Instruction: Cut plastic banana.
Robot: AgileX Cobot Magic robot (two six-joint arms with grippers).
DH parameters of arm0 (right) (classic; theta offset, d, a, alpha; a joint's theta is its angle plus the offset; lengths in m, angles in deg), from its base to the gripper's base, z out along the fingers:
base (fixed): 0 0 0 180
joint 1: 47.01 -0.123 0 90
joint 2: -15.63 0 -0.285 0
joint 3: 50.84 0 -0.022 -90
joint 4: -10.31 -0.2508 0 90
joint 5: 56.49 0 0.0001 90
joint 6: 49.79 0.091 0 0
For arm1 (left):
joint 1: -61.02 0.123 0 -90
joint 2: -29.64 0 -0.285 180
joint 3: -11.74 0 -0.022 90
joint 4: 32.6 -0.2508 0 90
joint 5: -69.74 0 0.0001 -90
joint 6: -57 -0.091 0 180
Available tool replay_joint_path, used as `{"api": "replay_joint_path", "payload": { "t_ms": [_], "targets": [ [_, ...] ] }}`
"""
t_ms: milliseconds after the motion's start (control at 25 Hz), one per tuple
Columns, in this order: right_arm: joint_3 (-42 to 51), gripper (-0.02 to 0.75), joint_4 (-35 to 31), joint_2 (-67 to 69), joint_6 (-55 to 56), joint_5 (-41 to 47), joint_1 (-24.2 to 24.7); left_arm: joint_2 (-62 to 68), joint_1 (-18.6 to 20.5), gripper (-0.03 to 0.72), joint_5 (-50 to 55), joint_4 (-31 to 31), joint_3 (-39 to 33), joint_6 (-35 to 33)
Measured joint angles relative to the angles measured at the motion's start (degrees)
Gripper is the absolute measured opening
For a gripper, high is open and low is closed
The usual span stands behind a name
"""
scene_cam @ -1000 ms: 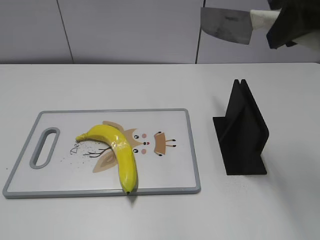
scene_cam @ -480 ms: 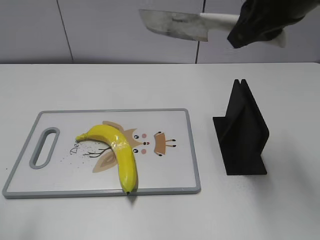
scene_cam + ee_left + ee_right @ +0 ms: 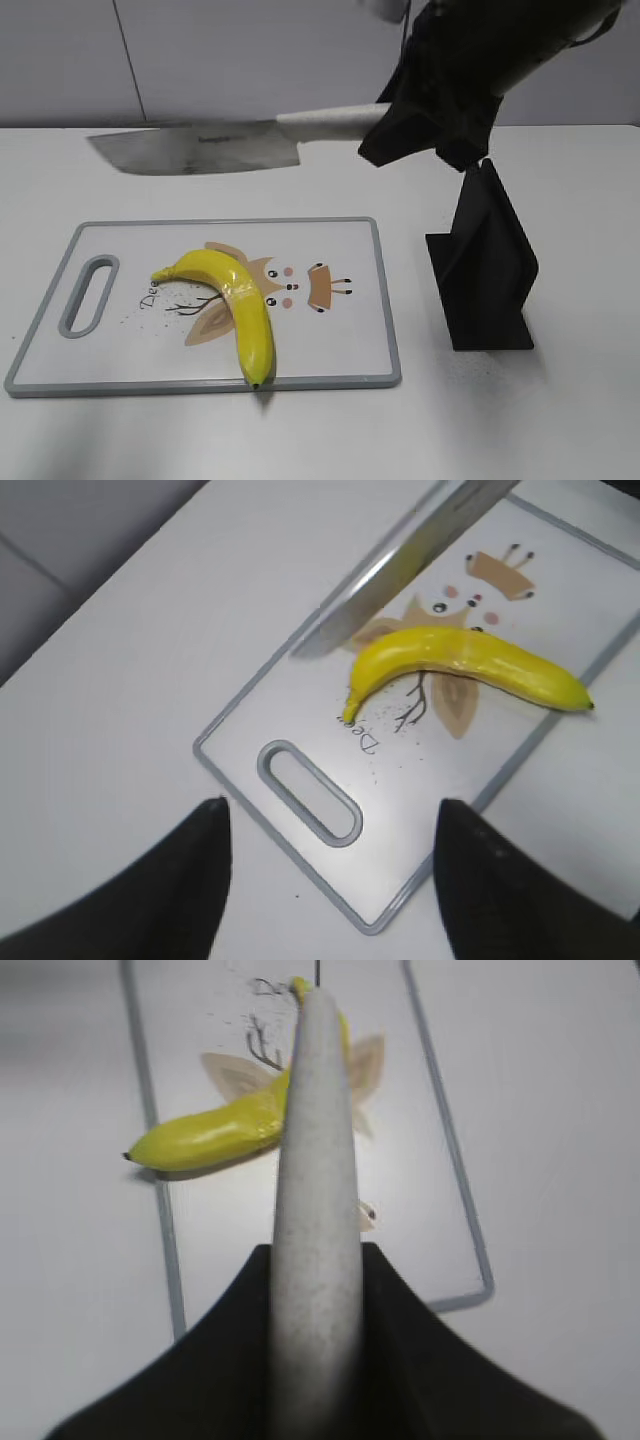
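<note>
1. Black and bulky, the right hand [image 3: 425,125] is clamped on the pale handle of a cleaver [image 3: 195,148], blade flat-sided to the exterior camera and pointing toward nine o'clock, held in the air above the far edge of the cutting board [image 3: 330,375].
2. The plastic banana [image 3: 235,300] lies on the board, down and toward seven o'clock from the right hand in the exterior view. Its greenish stem points to nine o'clock and its dark tip to six o'clock, reaching the near rim.
3. The banana's long axis bends: the stem half runs roughly along the blade, the tip half crosses it. In the right wrist view the cleaver's handle passes over the stem half, so a straight descent would probably meet the fruit stem-side of its seam band rather than on it.
4. The left hand [image 3: 330,880] hangs open above the board's handle slot, its two dark fingers spread and holding nothing. It is the nearer hand to the stem, though only the right carries a tool.
5. Open room is good: bare white worktop [image 3: 560,420] around the board. The black knife stand [image 3: 485,265] at three o'clock stands well apart from the board.
</note>
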Motion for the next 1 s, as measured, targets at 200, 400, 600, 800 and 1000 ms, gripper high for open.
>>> {"api": "replay_joint_path", "payload": {
  "t_ms": [200, 400, 600, 800, 1000],
  "targets": [
    [-0.10, 0.191, -5.84, 2.82, -10.38, 1.98, -0.05, 7.38, -4.75, 0.602, 5.62, 1.12, 6.52, -10.96],
    [-0.19, 0.191, -8.34, 5.21, -14.62, 3.56, -0.05, 15.01, -7.98, 0.594, 7.74, 1.29, 9.66, -14.15],
    [-0.72, 0.191, -8.96, 6.12, -15.42, 3.91, -0.05, 21.98, -8.22, 0.590, 7.90, 1.29, 9.73, -15.32],
    [-0.79, 0.191, -9.67, 6.12, -15.86, 3.91, -0.05, 26.88, -8.22, 0.579, 5.84, 1.29, 9.73, -15.66],
    [-0.79, 0.191, -9.73, 6.12, -15.96, 3.78, -0.05, 29.11, -8.22, 0.213, 4.20, 1.30, 9.73, -15.71]
  ]
}}
